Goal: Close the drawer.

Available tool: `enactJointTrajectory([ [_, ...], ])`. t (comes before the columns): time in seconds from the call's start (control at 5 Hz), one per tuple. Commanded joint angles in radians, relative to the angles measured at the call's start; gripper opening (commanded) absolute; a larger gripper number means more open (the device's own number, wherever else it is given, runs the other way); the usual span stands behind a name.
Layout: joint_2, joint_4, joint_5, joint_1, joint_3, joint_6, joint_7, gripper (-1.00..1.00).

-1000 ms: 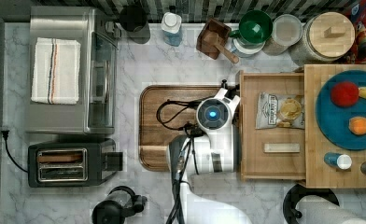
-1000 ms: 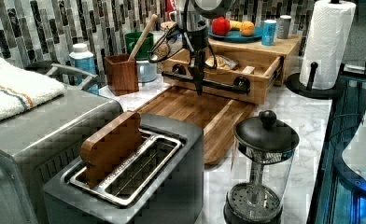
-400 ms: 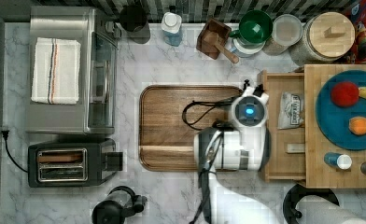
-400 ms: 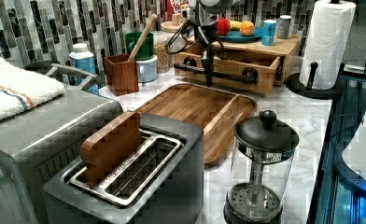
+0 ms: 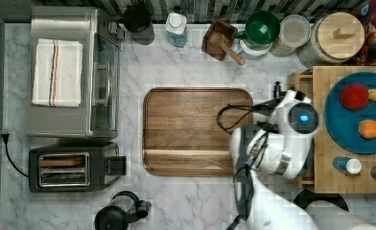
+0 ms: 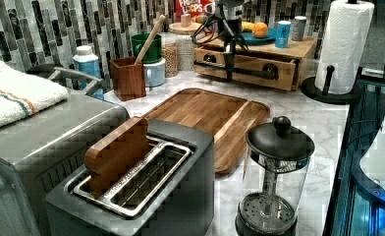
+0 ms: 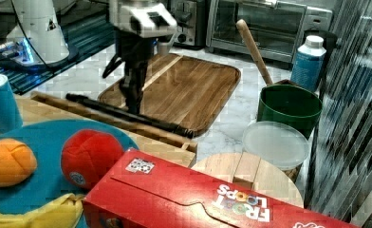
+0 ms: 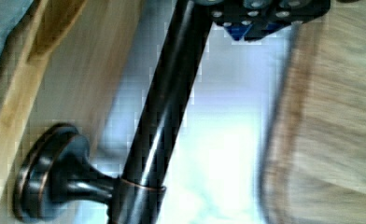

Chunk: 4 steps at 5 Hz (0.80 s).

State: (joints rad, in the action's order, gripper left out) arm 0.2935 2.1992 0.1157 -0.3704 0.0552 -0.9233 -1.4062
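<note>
Counter space around the gripper (image 6: 230, 73) is tight, so keep your push straight. Behind it stands the butcher-block slab (image 6: 259, 49) carrying the blue plate (image 5: 354, 115); on the other side, near it, lies the dark board (image 5: 198, 132). Under that slab sits the drawer (image 6: 244, 66), which looks to be still partly open, its front sticking out past the slab's edge. Across the drawer front runs the dark bar handle (image 8: 167, 112), and your gripper hangs right at it. Whether the closed fingers are pinching the bar, you cannot tell from these pictures. Press square against the handle's middle, not near an end post (image 8: 55, 177), so the drawer does not skew. Ease off once the front seats.
</note>
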Motion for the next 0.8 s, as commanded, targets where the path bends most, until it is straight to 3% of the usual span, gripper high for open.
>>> enactJointTrajectory([
  [0.2,0.052,-0.192,0.010,-0.115,0.096,-0.051,-0.029,-1.00],
  [0.8,0.051,-0.192,0.015,-0.124,0.087,-0.051,-0.026,-1.00],
])
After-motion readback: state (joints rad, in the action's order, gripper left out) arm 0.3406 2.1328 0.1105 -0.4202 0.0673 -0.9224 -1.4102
